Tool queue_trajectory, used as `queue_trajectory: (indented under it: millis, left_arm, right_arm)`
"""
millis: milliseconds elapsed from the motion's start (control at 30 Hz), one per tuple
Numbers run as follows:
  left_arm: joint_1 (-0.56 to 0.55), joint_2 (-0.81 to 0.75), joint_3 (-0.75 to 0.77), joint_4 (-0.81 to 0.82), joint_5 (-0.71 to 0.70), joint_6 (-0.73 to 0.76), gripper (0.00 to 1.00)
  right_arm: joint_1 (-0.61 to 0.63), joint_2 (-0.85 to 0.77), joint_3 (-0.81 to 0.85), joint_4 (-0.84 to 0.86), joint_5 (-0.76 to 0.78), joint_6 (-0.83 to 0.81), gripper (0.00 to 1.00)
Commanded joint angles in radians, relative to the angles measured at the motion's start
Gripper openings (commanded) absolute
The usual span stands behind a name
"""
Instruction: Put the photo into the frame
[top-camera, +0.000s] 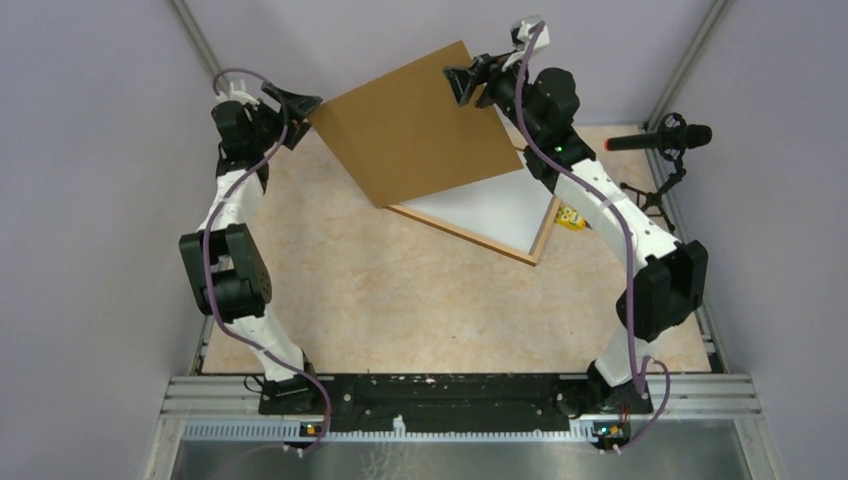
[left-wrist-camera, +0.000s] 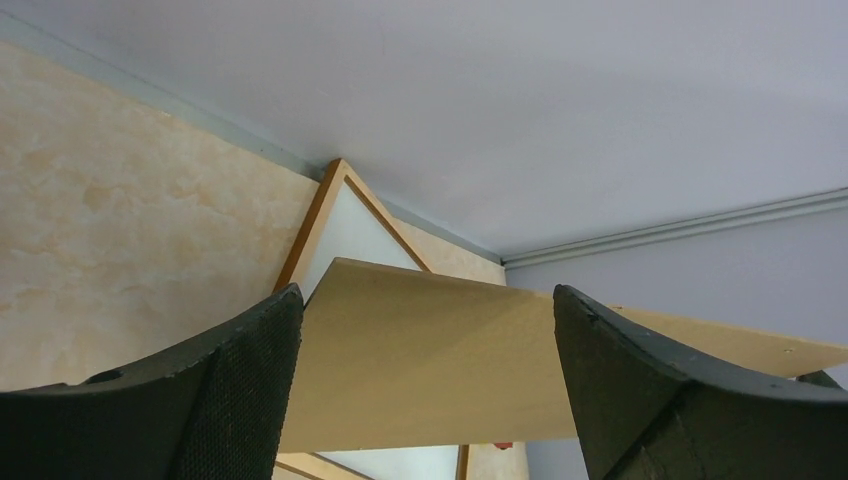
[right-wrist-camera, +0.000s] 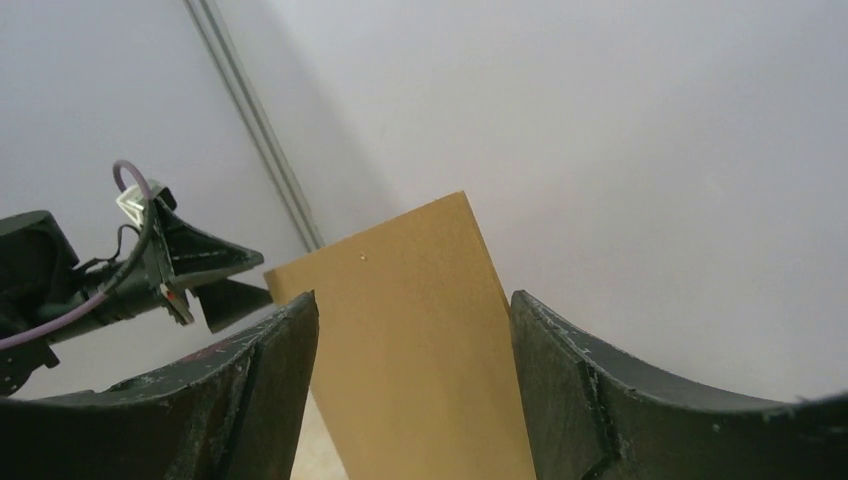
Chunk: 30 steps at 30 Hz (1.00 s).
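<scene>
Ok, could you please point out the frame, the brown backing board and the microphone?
frame (top-camera: 470, 238): top view, on its near wooden rail.
brown backing board (top-camera: 415, 120): top view, middle of its face.
microphone (top-camera: 650, 140): top view, on its black barrel.

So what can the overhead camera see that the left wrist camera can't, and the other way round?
Only overhead: both arms whole, a small yellow object beside the frame, and a black microphone-like device. Only left wrist: the upper face of the backing board up close, past the fingers of the left gripper. Both: the raised board partly over the wooden frame, which is white inside.
</scene>
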Motion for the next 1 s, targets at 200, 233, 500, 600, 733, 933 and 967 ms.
queue_trajectory:
  millis: [200,233,500,600,733,933,967]
  left_arm:
    - [-0.086,-0.026,0.18,0.071,0.193,-0.073,0.93]
    - [-0.085,-0.033,0.187,0.064,0.17,-0.061,0.93]
    - [-0.082,0.01,0.292,0.041,0.128,-0.038,0.93]
    - [-0.081,0.036,0.322,0.043,0.128,-0.028,0.93]
    - [-0.081,0.06,0.331,0.054,0.123,0.003,0.93]
    - [-0.082,0.076,0.249,0.161,0.145,0.009,0.92]
    - [-0.082,0.076,0.231,0.178,0.148,0.011,0.92]
  right_arm:
    - [0.047,0.171,0.152,-0.023,-0.271,0.038,0.67]
    - [0.047,0.185,0.165,-0.024,-0.278,0.042,0.67]
    - [0.047,0.269,0.296,-0.008,-0.312,0.035,0.66]
    - [0.047,0.319,0.365,-0.018,-0.329,0.017,0.66]
    - [0.045,0.377,0.411,-0.005,-0.367,-0.024,0.65]
    - [0.043,0.404,0.382,0.055,-0.407,-0.094,0.64]
    - [0.044,0.403,0.366,0.067,-0.416,-0.11,0.64]
